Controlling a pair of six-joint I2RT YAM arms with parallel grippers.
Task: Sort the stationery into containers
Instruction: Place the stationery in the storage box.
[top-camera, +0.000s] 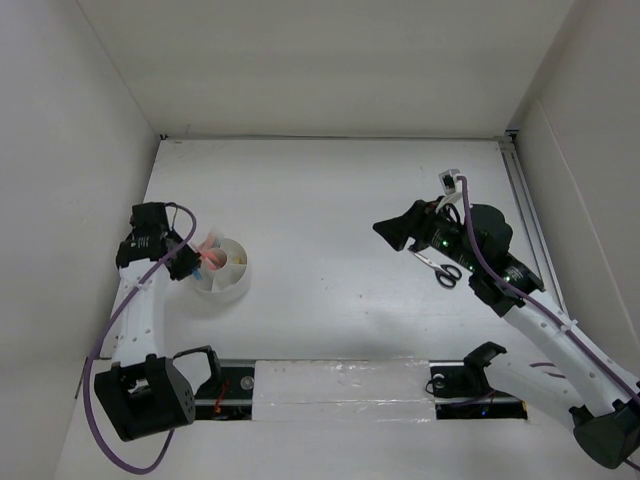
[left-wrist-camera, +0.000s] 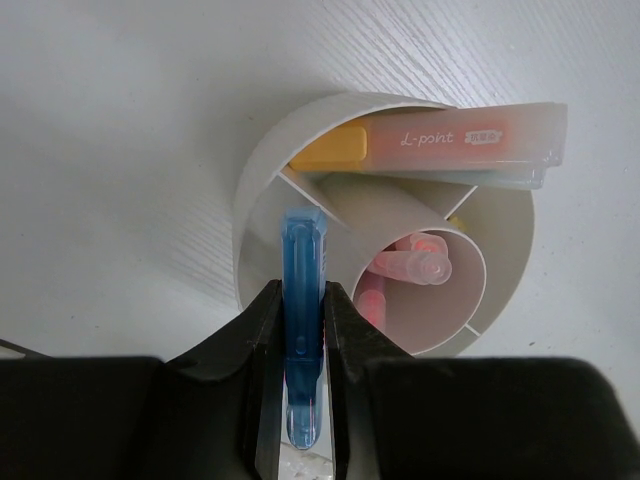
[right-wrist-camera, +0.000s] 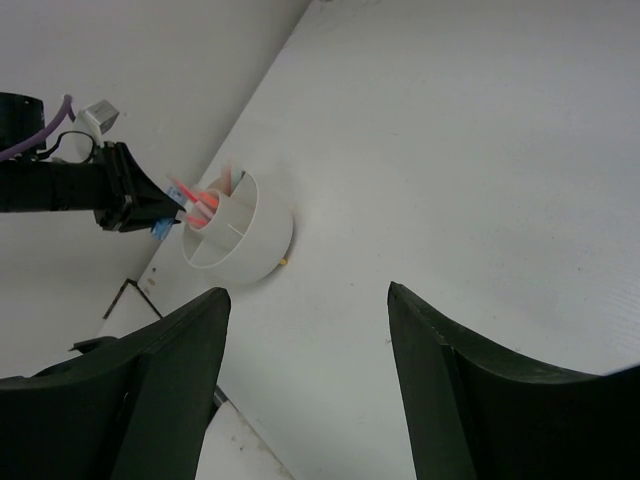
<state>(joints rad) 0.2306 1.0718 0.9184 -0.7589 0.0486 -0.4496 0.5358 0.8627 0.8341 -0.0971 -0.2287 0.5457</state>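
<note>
Stationery is partly in the round white plastic tub (top-camera: 224, 274), which sits on the white table (top-camera: 330, 200) in front of the left arm, divided into wedge compartments around a central cup. The left gripper (left-wrist-camera: 302, 292) has its jaws clamped on a stubby translucent blue marker (left-wrist-camera: 302, 330), whose far end reaches over the rim into the wedge between the outer wall and the cup; whether it touches the bottom cannot be told. Thin pink pens (left-wrist-camera: 412, 266) stand in the central cup, and a pale orange marker with a yellow-orange end (left-wrist-camera: 450, 140) sticks out of another wedge past the rim. Well apart, on the right side of the table, small black-handled scissors (top-camera: 440, 269) lie flat beside the right arm. The right gripper (right-wrist-camera: 305, 292) hangs above the table with its jaws wide apart, nothing between them.
</note>
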